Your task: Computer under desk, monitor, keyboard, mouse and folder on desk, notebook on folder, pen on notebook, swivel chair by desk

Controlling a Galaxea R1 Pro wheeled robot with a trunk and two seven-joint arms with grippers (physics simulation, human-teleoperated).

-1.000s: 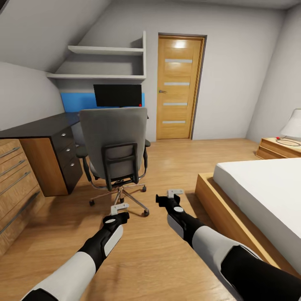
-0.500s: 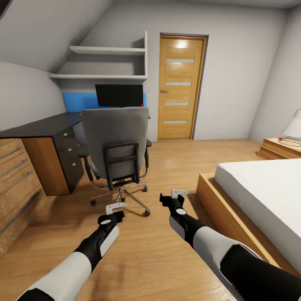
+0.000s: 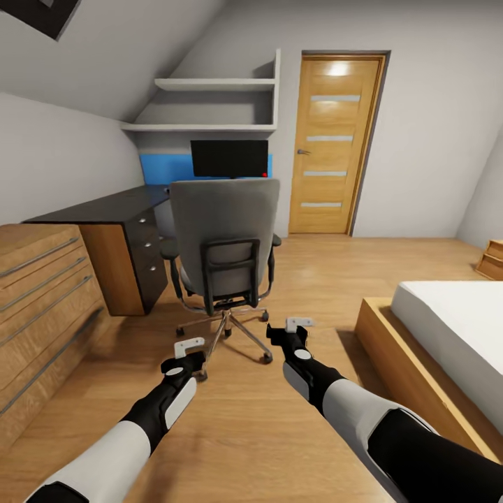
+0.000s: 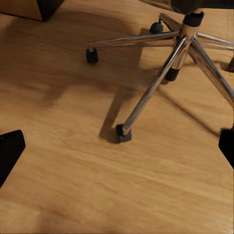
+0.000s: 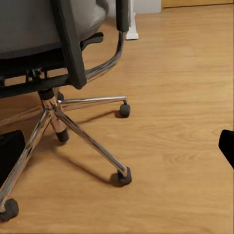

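Your view has swung left, so the swivel chair (image 3: 223,244) sits dead ahead with the monitor (image 3: 229,158) behind it on the surface (image 3: 150,193); left claw (image 3: 189,347) and right claw (image 3: 299,324) both spread, empty.

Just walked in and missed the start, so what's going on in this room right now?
The robot stands on the wood floor behind the swivel chair, which faces the desk with the monitor on it. Both arms reach forward and low: the left gripper and right gripper are open and empty, close to the chair's chrome base, touching nothing. A bed lies to the robot's right.
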